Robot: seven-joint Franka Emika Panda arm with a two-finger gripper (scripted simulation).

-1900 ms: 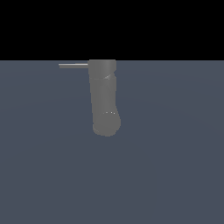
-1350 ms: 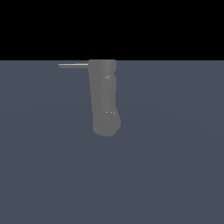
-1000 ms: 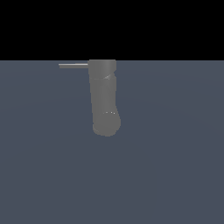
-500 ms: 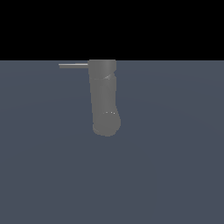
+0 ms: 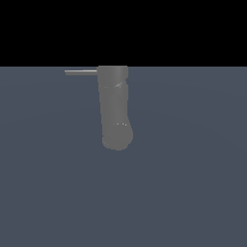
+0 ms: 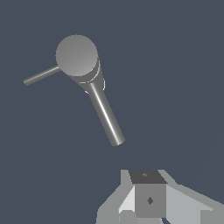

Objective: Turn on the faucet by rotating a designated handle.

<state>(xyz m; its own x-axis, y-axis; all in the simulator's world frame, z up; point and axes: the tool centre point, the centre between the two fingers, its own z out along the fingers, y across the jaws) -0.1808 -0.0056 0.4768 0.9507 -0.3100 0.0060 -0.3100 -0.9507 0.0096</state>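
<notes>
**Exterior view: faucet alone, gripper not yet near the handle**

The exterior view shows a flat slate-blue counter filling the lower part of the picture under a black band. The biggest thing on it is the faucet, a thick matte grey body with faint seams and a rounded end, standing near the middle of the view. No arm appears in this view at all.

From above, the wrist view shows the faucet's round top with a glossy spout tube running out from beneath it. The handle, a thin grey rod, sticks out sideways from the top of the body toward the exterior view's left; in the wrist view it points away from the cap roughly at a right angle to the spout. Sticking out level and clear of the body, it looks easy to push around sideways.

Only part of the gripper is in sight: its pale body and a dark block show at the picture's edge, well apart from the faucet. Its fingertips show near the bottom of the frame, but I cannot tell how far apart they stand; it touches nothing visible. The approach to the handle seems not yet made.
</notes>
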